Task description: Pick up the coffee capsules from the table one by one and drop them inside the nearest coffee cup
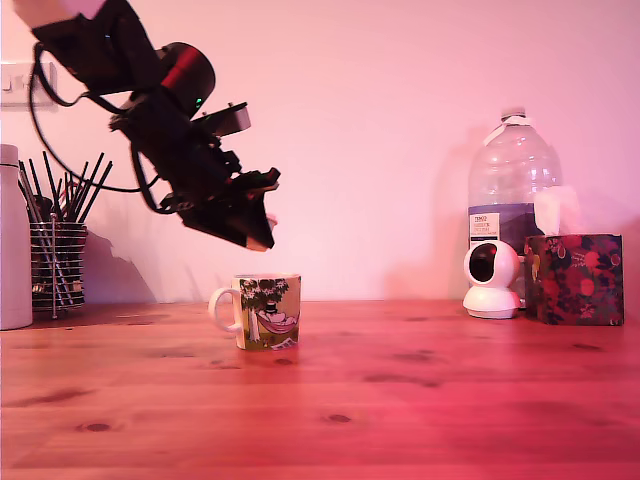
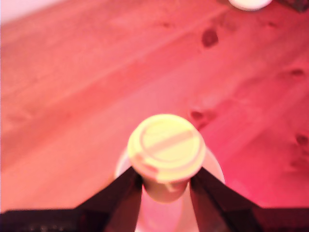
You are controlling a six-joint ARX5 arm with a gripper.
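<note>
Right up against your wrist cam sits the capsule, pale cream, flat rim facing the lens, body pinched between the two dark fingers — jaws clenched on it, one on either side. Behind it, in the wrist view, you can make out a pale rounded rim, prob. the cup, though it's blurred.

From the exterior view your gripper hangs tilted nose-down, above the cup and clear of it — no contact. The capsule itself is too small to pick out there; only a pale bit shows at the fingertips.

Cup stands upright on the table, handle toward the exterior view's left, tree print facing the cam. At the exterior view's far left: a white cylinder and wire holder of black sticks, just beside each other. At the far right: a water bottle, small white camera and floral tissue box, grouped near the wall.
</note>
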